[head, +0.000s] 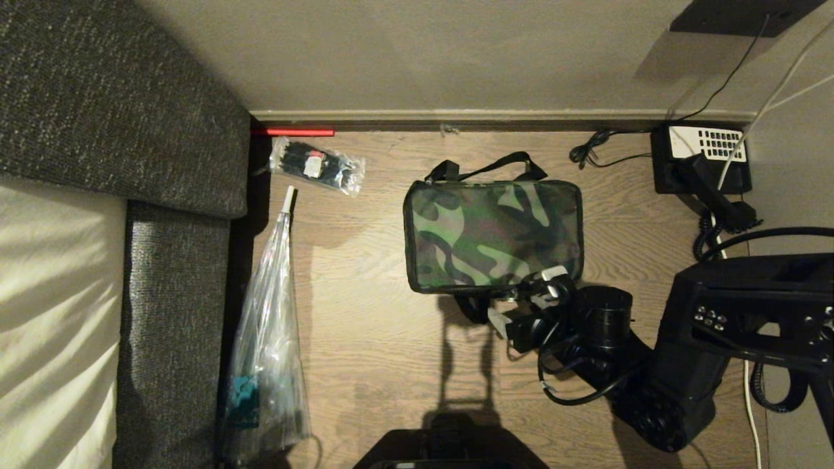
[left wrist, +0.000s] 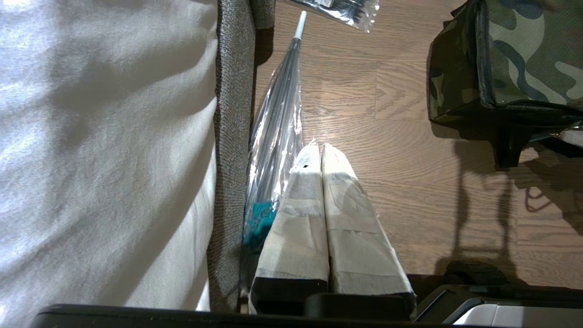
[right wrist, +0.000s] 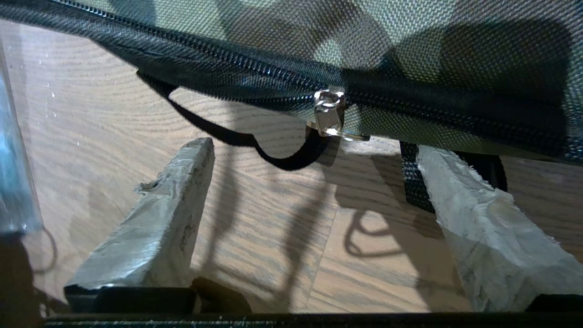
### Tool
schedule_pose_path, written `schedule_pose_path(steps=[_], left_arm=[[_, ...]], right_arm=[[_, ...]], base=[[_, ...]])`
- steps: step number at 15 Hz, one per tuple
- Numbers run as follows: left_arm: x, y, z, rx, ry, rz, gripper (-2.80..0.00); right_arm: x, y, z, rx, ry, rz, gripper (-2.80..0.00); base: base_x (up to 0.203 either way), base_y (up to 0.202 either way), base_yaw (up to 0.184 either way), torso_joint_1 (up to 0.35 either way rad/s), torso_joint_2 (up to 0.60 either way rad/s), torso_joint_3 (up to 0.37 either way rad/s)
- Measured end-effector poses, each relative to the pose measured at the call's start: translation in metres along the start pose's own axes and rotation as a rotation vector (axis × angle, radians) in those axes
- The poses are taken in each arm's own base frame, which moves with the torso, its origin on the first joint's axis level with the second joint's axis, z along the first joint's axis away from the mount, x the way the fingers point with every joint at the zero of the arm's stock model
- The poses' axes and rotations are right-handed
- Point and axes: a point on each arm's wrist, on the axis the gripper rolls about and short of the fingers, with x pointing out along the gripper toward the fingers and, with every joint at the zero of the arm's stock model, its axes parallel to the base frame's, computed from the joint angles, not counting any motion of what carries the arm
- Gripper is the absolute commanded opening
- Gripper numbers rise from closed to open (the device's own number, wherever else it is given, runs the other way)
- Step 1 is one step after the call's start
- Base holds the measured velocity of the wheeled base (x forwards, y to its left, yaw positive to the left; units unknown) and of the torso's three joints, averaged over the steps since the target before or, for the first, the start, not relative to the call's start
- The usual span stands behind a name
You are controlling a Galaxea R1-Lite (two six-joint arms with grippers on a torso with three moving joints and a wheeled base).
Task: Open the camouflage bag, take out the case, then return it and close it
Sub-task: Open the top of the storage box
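Note:
The camouflage bag (head: 492, 234) lies flat on the wooden floor with its lid down and its black straps at the far and near edges. The case is hidden. My right gripper (head: 524, 298) is at the bag's near right corner, open, with nothing between its taped fingers. In the right wrist view the bag (right wrist: 364, 36) fills the frame's upper part. Its black zipper runs across, and the metal zipper pull (right wrist: 330, 114) hangs just beyond the open gripper (right wrist: 314, 150). My left gripper (left wrist: 320, 148) is parked low at the left, shut and empty, with the bag (left wrist: 514, 54) off to its side.
A long clear plastic umbrella (head: 267, 352) lies along the grey upholstered furniture (head: 176, 260) on the left. A small clear packet (head: 317, 166) lies near the back wall. A black desk telephone (head: 704, 159) with cords sits at the back right.

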Motion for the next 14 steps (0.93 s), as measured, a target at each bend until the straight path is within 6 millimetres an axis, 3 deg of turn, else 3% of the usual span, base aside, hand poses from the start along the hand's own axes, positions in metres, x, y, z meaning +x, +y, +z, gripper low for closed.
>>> schedule_pose_path(steps=[6,14], left_arm=[[0.000,0.000,0.000,0.000,0.000,0.000,-2.80],[0.000,0.000,0.000,0.000,0.000,0.000,-2.80]], right_arm=[[0.009,0.001,0.000,0.025,-0.048,-0.005,0.00],[-0.002,0.007,0.004,0.045,-0.040,0.023,0.00]], base=[[0.000,0.000,0.000,0.000,0.00,0.000],[0.000,0.000,0.000,0.000,0.00,0.000]])
